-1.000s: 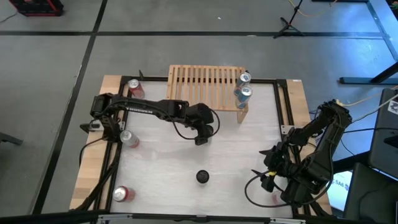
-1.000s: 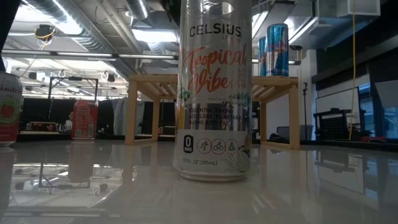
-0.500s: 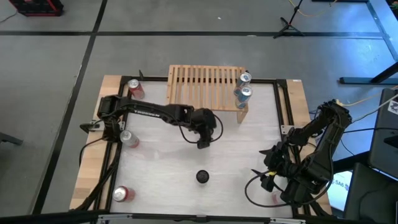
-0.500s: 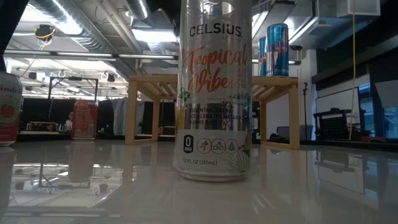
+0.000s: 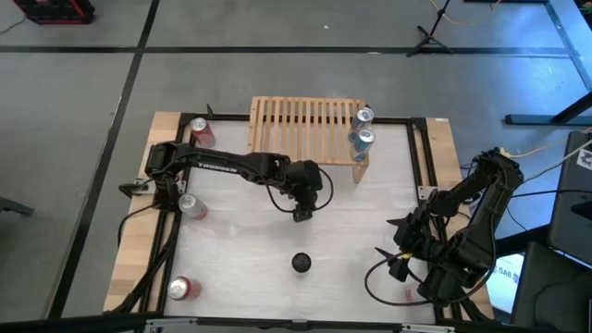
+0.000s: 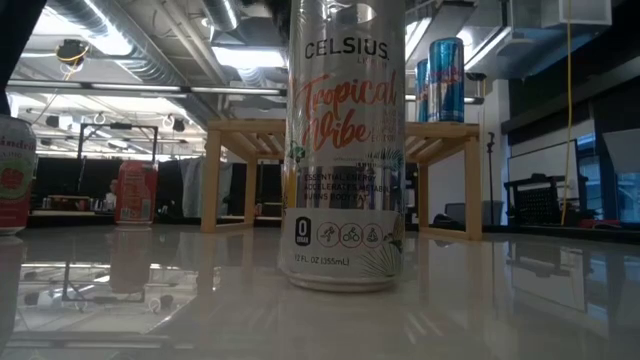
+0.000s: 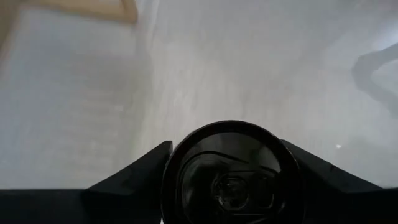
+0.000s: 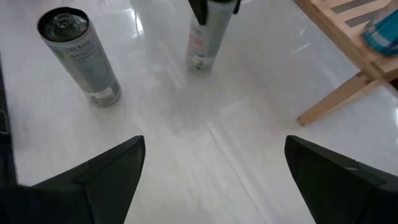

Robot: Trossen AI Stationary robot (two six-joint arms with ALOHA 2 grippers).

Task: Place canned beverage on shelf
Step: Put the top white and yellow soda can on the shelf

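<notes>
A silver can (image 8: 205, 37) stands upright on the white table, in front of the light-wood shelf (image 5: 305, 129). My left gripper (image 5: 302, 211) is over it, shut on its top; its dark lid (image 7: 233, 180) shows between my fingers. A second silver Celsius can (image 5: 302, 263) stands free nearer the front edge and fills the low view (image 6: 345, 150), hiding the held can there. Two blue cans (image 5: 362, 129) stand on the shelf's right end. My right gripper (image 8: 214, 155) is open and empty at the table's near right (image 5: 400, 261). My left gripper pinches the can's upper end just below the rim (image 7: 171, 168) between its two fingers, one on each side. The fingers come from above, pointing down. The can is upright; I cannot tell whether its bottom (image 8: 199, 61) still touches the table.
Three cans stand along the table's left side: far (image 5: 199, 129), middle (image 5: 190, 205) and near (image 5: 180, 289). The shelf's slatted top left of the blue cans is bare. Black frame rails (image 5: 421, 157) edge the table.
My left arm has barely moved, and its gripper has closed on the silver can. The free Celsius can and the cans on the shelf have stayed still.
</notes>
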